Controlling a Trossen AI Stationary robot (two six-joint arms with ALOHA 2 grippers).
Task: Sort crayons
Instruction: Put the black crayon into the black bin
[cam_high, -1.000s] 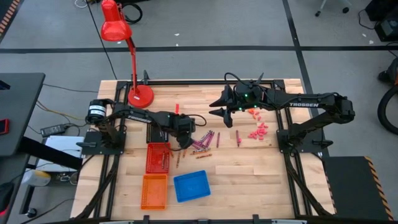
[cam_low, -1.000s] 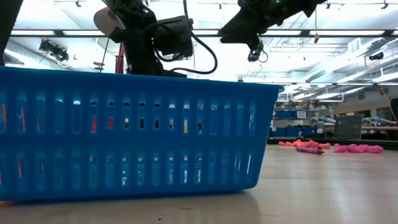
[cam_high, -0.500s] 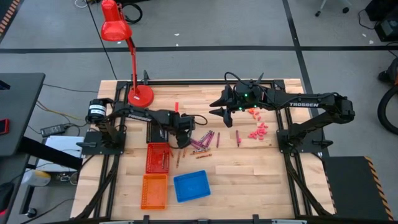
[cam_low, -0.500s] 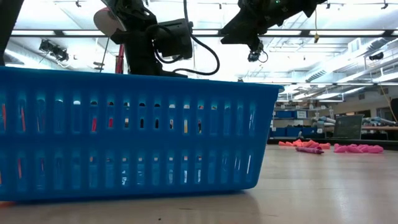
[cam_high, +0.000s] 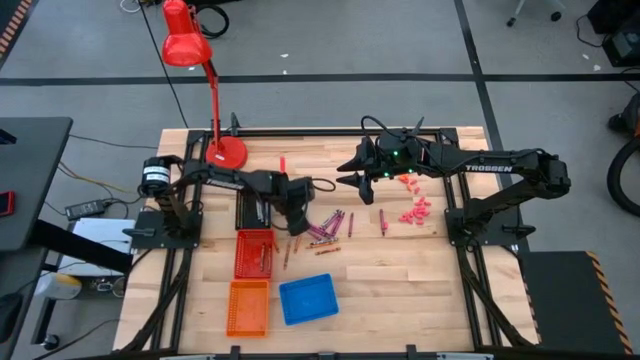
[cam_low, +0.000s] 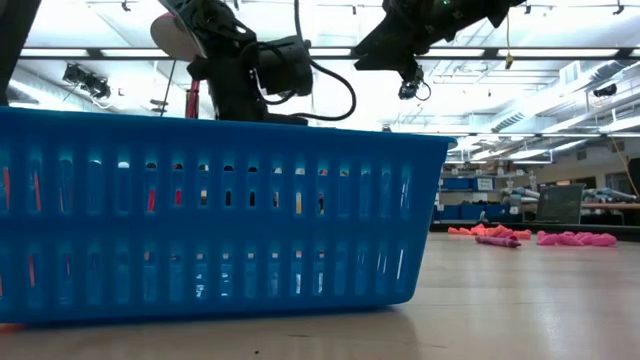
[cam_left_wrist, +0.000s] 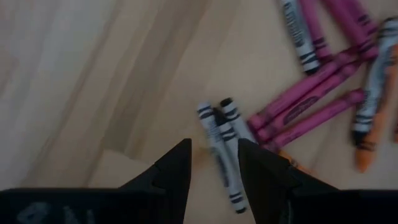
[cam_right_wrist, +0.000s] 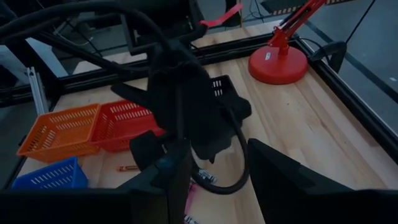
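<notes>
Left gripper low over the table, fingers parted, straddling grey crayons without clamping them. Pink crayons heaped just beside, mid-table next to the red basket. Right gripper hanging apart toward the far side, fingers spread, holding nothing. Orange basket and blue basket nearer the front edge.

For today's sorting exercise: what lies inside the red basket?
In the red basket, a few thin sticks, likely crayons, show faintly through the mesh; their colours and number cannot be told.
</notes>
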